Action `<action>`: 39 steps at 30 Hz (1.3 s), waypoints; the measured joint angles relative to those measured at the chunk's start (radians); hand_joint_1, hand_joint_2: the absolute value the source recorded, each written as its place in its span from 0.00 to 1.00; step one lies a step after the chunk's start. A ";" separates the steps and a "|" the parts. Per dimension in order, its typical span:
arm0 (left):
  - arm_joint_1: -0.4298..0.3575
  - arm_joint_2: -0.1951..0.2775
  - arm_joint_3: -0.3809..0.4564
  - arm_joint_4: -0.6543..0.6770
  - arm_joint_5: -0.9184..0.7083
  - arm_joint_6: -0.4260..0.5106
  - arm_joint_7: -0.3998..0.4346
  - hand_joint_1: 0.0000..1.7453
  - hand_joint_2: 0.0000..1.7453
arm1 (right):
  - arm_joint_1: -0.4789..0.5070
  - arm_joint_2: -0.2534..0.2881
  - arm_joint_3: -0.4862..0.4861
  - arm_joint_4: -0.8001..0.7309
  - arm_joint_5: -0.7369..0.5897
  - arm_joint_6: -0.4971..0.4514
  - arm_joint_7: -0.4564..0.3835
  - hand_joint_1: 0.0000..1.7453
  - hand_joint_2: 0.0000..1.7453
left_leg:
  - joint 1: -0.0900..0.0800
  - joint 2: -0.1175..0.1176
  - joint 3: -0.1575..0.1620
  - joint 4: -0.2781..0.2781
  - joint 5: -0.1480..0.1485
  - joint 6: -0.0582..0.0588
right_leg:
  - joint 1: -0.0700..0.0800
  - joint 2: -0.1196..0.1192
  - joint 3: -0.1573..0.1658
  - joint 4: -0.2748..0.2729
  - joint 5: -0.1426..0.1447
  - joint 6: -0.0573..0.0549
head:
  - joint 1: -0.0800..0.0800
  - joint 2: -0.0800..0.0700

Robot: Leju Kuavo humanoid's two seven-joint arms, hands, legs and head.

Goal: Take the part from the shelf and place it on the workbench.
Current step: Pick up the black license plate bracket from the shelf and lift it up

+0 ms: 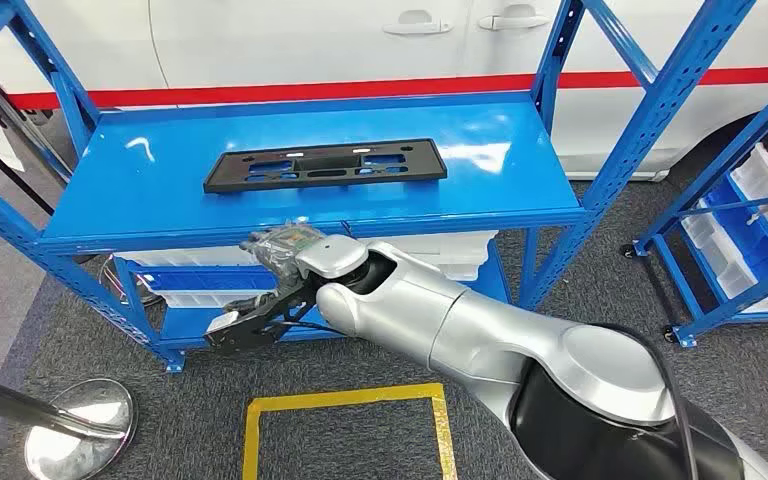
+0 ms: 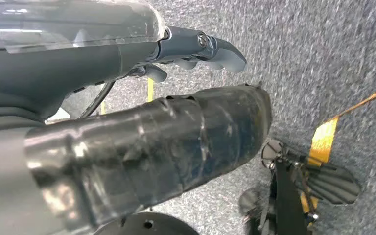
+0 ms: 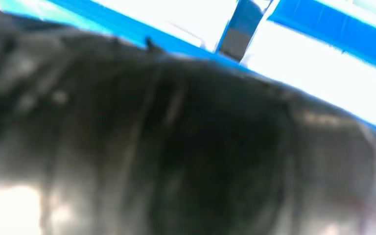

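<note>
Part (image 1: 325,165) is lying flat on the blue shelf top (image 1: 160,190), roughly centre, long axis running 9 to 3 o'clock. It's a flat black plate with several cutouts, sitting clear of the shelf edges, nothing touching it.

My right hand (image 1: 260,322) is held out in front of the shelf, above its top, at about 7 o'clock from the part, well apart from it. Dark fingers are pointing toward 9 o'clock; nothing visibly in them, but I can't tell how far they're spread. Right wrist view is blurred dark, just blue and white behind it.

My left hand (image 2: 196,51) is hanging down over grey carpet (image 2: 323,44), fingers loosely extended, holding nothing.

Handling guess: looks like moulded plastic, so light, fairly stiff, maybe some flex along the length. Smooth faces could be slippery on a painted metal deck, so it may slide rather than lift if I push on it. Not fragile-looking, though the thin bars between cutouts are the weak spots.

Grip plan: I'm thinking near long edge, around mid-length, thumb under and fingers on top, or hook through a middle cutout. Gripping one end would let it droop and twist.
</note>
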 joint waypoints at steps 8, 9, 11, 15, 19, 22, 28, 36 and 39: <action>-0.001 -0.003 0.001 0.000 -0.001 0.000 0.003 0.00 0.00 | 0.000 0.001 0.013 -0.013 -0.006 -0.004 0.002 0.00 0.00 | -0.005 -0.003 0.002 0.020 -0.021 -0.023 | 0.009 0.002 0.125 -0.285 0.139 -0.020 | 0.000 0.000; -0.001 -0.003 0.001 0.000 -0.001 0.000 0.003 0.00 0.00 | -0.001 0.001 0.014 -0.014 -0.009 -0.004 0.002 0.00 0.00 | -0.004 -0.003 0.004 0.017 -0.022 -0.028 | 0.007 0.002 0.127 -0.287 0.140 -0.024 | 0.000 0.000; -0.001 -0.004 0.001 0.000 -0.002 0.000 0.003 0.00 0.00 | -0.002 0.002 0.015 -0.017 -0.014 -0.005 0.003 0.00 0.00 | -0.002 -0.002 0.001 0.035 -0.037 -0.038 | 0.001 0.002 0.135 -0.296 0.142 -0.031 | 0.000 0.000; -0.001 -0.004 0.001 0.000 -0.006 -0.001 0.002 0.00 0.00 | -0.005 0.004 0.017 -0.019 -0.020 -0.005 0.003 0.00 0.00 | 0.002 -0.001 -0.105 0.242 -0.126 -0.055 | -0.002 -0.003 0.144 -0.303 0.140 -0.042 | -0.001 0.000; 0.003 -0.003 0.002 0.000 -0.010 0.000 0.000 0.00 0.00 | -0.004 0.004 0.024 -0.019 -0.042 -0.006 0.002 0.00 0.00 | 0.003 0.000 -0.086 0.162 -0.033 -0.053 | -0.002 0.000 0.153 -0.302 0.133 -0.041 | -0.001 0.000; 0.001 -0.002 0.002 0.000 -0.012 0.000 0.000 0.00 0.00 | -0.015 0.005 0.024 -0.019 -0.057 -0.007 -0.001 0.00 0.00 | -0.004 -0.001 -0.022 0.021 0.013 -0.040 | 0.003 0.001 0.157 -0.300 0.127 -0.030 | -0.001 0.000; 0.001 -0.001 0.003 0.000 -0.018 0.000 0.002 0.00 0.00 | -0.030 0.005 0.028 -0.025 -0.054 -0.009 -0.005 0.00 0.00 | 0.000 0.001 -0.003 -0.008 0.012 -0.007 | 0.002 -0.001 0.118 -0.207 0.067 -0.001 | 0.000 0.000; -0.001 -0.001 0.009 0.001 -0.018 -0.001 0.000 0.00 0.00 | -0.033 0.001 0.038 -0.027 -0.053 -0.004 -0.010 0.00 0.00 | -0.002 -0.024 -0.001 0.013 -0.008 -0.009 | -0.004 0.030 0.112 -0.244 0.134 -0.007 | 0.000 0.000; -0.005 -0.004 0.009 0.001 -0.019 0.000 0.000 0.00 0.00 | -0.037 0.000 0.040 -0.027 -0.052 -0.012 -0.014 0.00 0.00 | 0.000 -0.033 -0.006 0.015 -0.010 -0.026 | 0.001 0.040 0.133 -0.292 0.138 -0.014 | 0.000 0.000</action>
